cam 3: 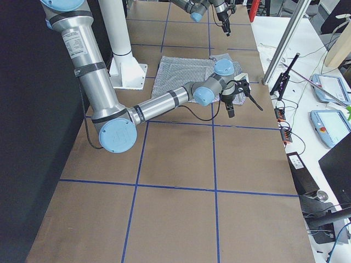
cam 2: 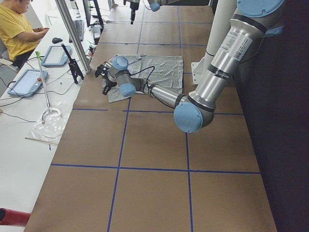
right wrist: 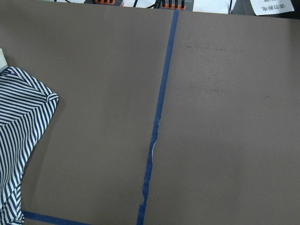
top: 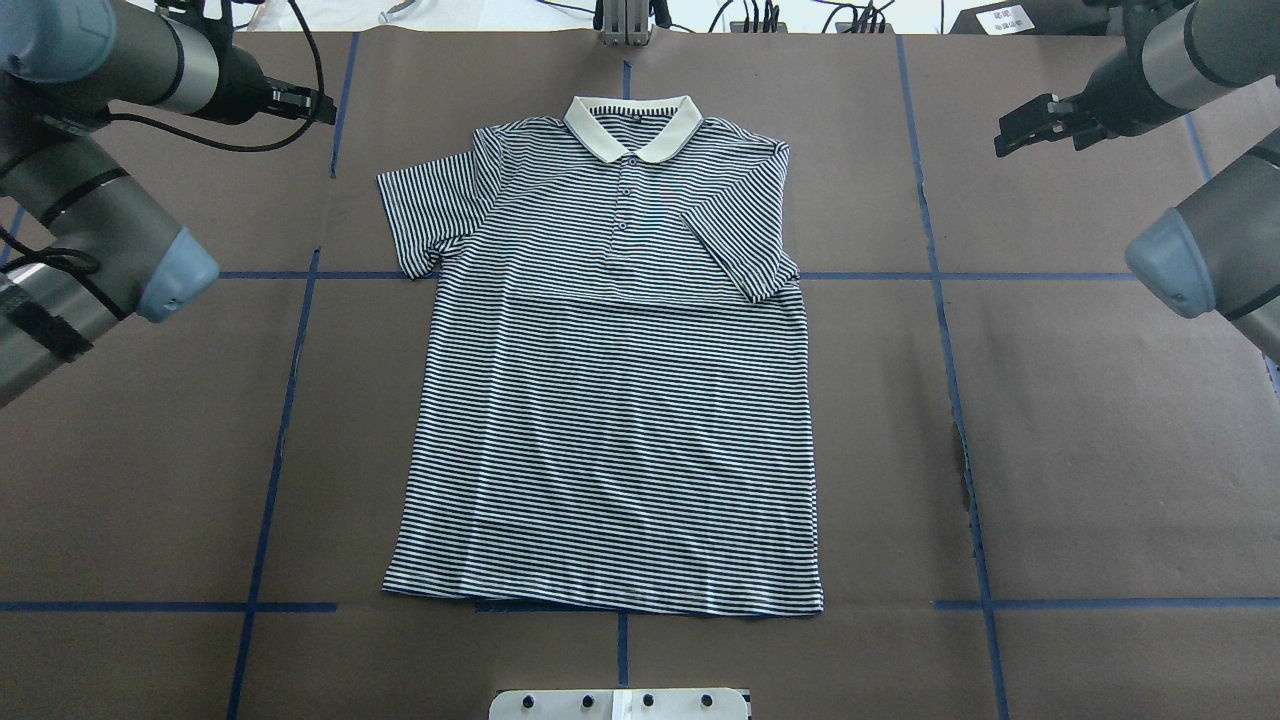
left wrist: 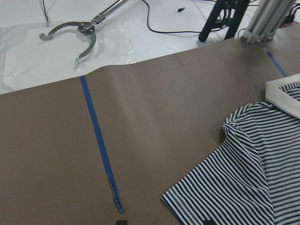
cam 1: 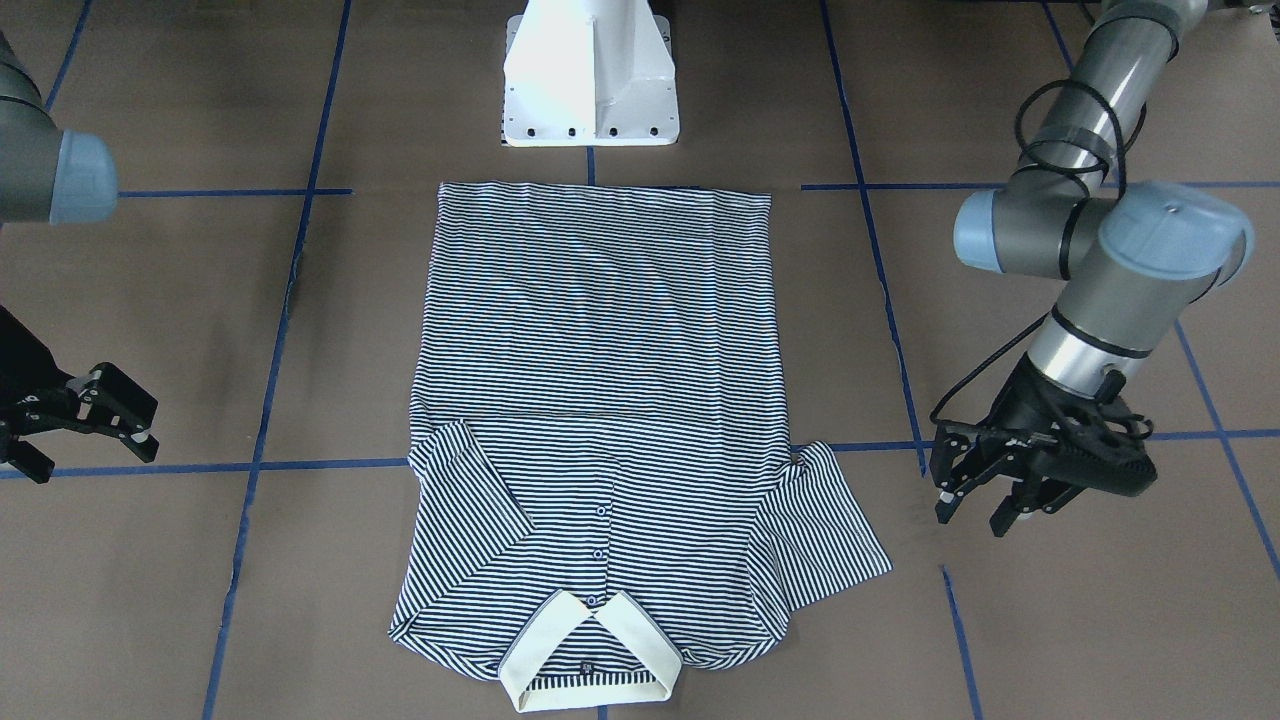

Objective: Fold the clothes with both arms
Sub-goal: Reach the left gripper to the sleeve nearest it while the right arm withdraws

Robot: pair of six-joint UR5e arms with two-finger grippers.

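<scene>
Polo shirt (top: 610, 420) is lying flat on the table (top: 1100, 450) between the left hand (cam 1: 972, 515) and right hand (cam 1: 95, 450), both hanging spread and empty. Soft and floppy, it is asking for a pinch at the sleeve (top: 425, 215) edge.

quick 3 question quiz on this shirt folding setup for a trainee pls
1. True or false: the left gripper holds the shirt.
2. Which sleeve is folded in over the body? A) the one on the robot's left B) the one on the robot's right C) both
3. Fill in (near/far): the collar lies at the shirt's ___ end from the robot.

Key: 1 false, it is open and off to the side. 2 B, the right sleeve. 3 far.
</scene>
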